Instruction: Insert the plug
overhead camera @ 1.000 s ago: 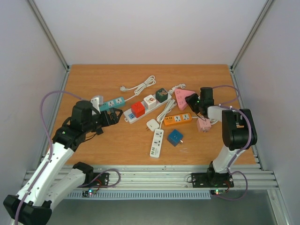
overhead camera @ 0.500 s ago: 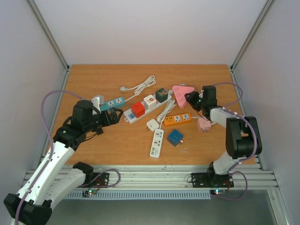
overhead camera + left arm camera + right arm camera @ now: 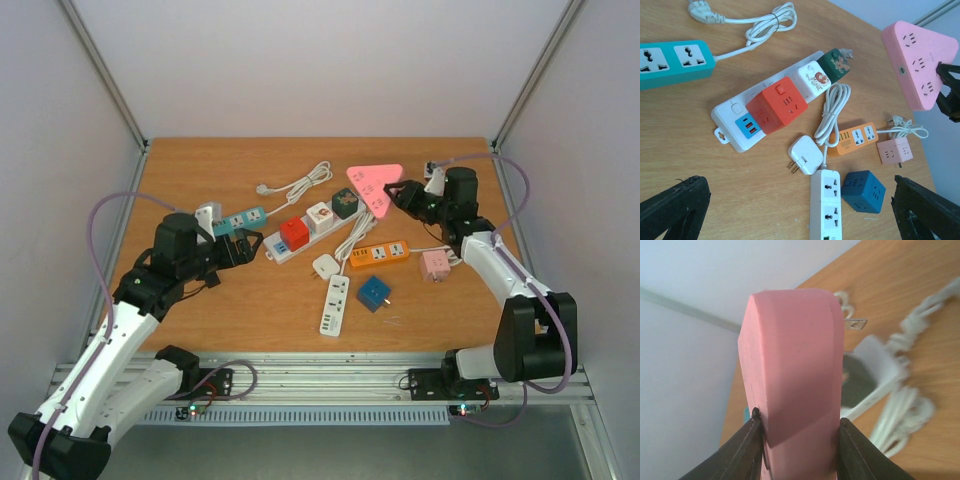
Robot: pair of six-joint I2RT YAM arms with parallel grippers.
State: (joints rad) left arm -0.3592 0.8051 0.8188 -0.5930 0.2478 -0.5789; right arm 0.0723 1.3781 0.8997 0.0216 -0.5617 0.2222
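Observation:
A pink triangular plug block hangs in the air above the back of the table, with my right gripper shut on its right edge. In the right wrist view the pink block fills the gap between the two black fingers, and a metal prong sticks out of its far side. The left wrist view shows its socket face. My left gripper hovers open over the left middle of the table, holding nothing.
A long white strip carries red, white and green cubes. Around it lie a teal strip, an orange strip, a small pink cube, a blue cube, a white strip and a white plug.
The right arm has raised the pink triangular block off the table and carried it up and to the left. The left arm has not moved.

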